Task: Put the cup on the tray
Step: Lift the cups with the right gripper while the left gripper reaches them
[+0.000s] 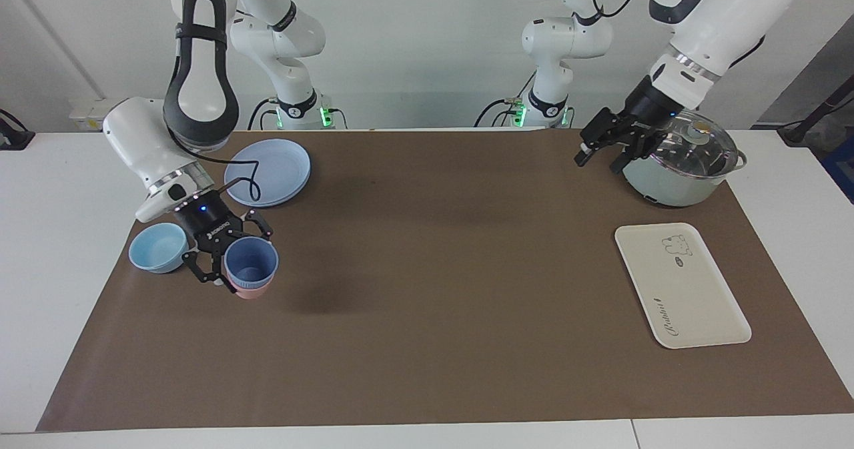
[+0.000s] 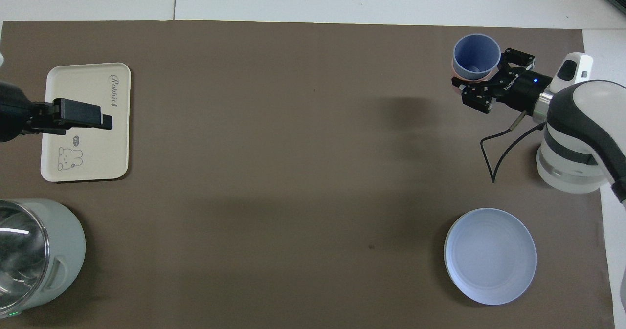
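The periwinkle-blue cup point(image 1: 250, 263) point(image 2: 475, 57) is upright at the right arm's end of the mat. A salmon-pink cup point(image 1: 252, 293) point(image 2: 457, 82) shows just under it. My right gripper point(image 1: 241, 260) point(image 2: 483, 74) has its fingers on either side of the blue cup and is shut on it. The cream-white tray point(image 1: 680, 284) point(image 2: 88, 148) with the bear drawing lies flat at the left arm's end. My left gripper point(image 1: 600, 155) point(image 2: 83, 115) moves fast through the air beside the pot, open and empty; from overhead it covers part of the tray.
A light-blue bowl point(image 1: 158, 247) sits beside the right gripper. A round blue plate point(image 1: 268, 171) point(image 2: 490, 255) lies nearer to the robots. A pale green pot with a glass lid point(image 1: 684, 162) point(image 2: 34, 255) stands nearer to the robots than the tray.
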You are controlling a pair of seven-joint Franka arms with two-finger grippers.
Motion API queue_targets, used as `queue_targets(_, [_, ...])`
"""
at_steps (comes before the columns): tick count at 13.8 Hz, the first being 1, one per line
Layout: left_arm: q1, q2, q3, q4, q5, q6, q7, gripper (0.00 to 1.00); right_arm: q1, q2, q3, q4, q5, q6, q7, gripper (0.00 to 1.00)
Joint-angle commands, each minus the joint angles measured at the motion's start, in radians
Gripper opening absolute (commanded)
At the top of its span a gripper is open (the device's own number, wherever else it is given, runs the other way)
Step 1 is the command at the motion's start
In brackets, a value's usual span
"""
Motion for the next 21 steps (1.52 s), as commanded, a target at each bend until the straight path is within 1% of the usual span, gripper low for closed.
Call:
queue_targets(1, [-0.098, 0.056, 0.014, -0.018, -0.162, 0.154, -0.023, 0.87, 0.005, -0.087, 0.017, 0.0, -0.229, -0.09, 0.209, 0.0])
queue_targets(2, [-0.141, 0.091, 0.014, -0.008, -0.202, 0.214, -0.021, 0.87, 0.043, -0.091, 0.014, 0.011, -0.275, -0.115, 0.258, 0.0])
queue_targets(4, [-0.222, 0.169, 0.012, 0.039, -0.27, 0.343, -0.023, 0.8, 0.096, -0.102, 0.016, 0.016, -0.38, -0.123, 0.373, 0.0])
queue_targets(6, [-0.258, 0.231, 0.012, 0.108, -0.325, 0.384, -0.026, 0.69, 0.16, -0.104, 0.017, 0.036, -0.485, -0.135, 0.502, 0.0])
queue_targets(8, [-0.296, 0.277, 0.003, 0.154, -0.333, 0.465, -0.059, 0.65, 0.224, -0.104, 0.017, 0.047, -0.587, -0.149, 0.626, 0.0])
queue_targets(10, [-0.329, 0.32, -0.014, 0.197, -0.331, 0.533, -0.078, 0.62, 0.28, -0.104, 0.017, 0.059, -0.654, -0.182, 0.715, 0.0])
queue_targets(12, [-0.361, 0.345, -0.015, 0.206, -0.322, 0.54, -0.086, 0.61, 0.312, -0.104, 0.017, 0.074, -0.71, -0.218, 0.762, 0.0])
queue_targets(13, [-0.371, 0.345, -0.015, 0.205, -0.321, 0.543, -0.086, 0.61, 0.324, -0.104, 0.017, 0.077, -0.721, -0.23, 0.768, 0.0])
queue_targets(18, [-0.411, 0.342, -0.015, 0.177, -0.31, 0.507, -0.08, 0.62, 0.329, -0.107, 0.017, 0.077, -0.728, -0.236, 0.768, 0.0])
queue_targets(19, [-0.413, 0.339, -0.015, 0.167, -0.293, 0.489, -0.078, 0.62, 0.329, -0.108, 0.019, 0.077, -0.728, -0.236, 0.768, 0.0])
queue_targets(20, [-0.416, 0.336, -0.015, 0.164, -0.278, 0.462, -0.078, 0.61, 0.329, -0.108, 0.017, 0.077, -0.728, -0.236, 0.768, 0.0])
queue_targets(21, [-0.431, 0.331, -0.014, 0.156, -0.276, 0.445, -0.08, 0.56, 0.329, -0.108, 0.017, 0.077, -0.728, -0.236, 0.768, 0.0])
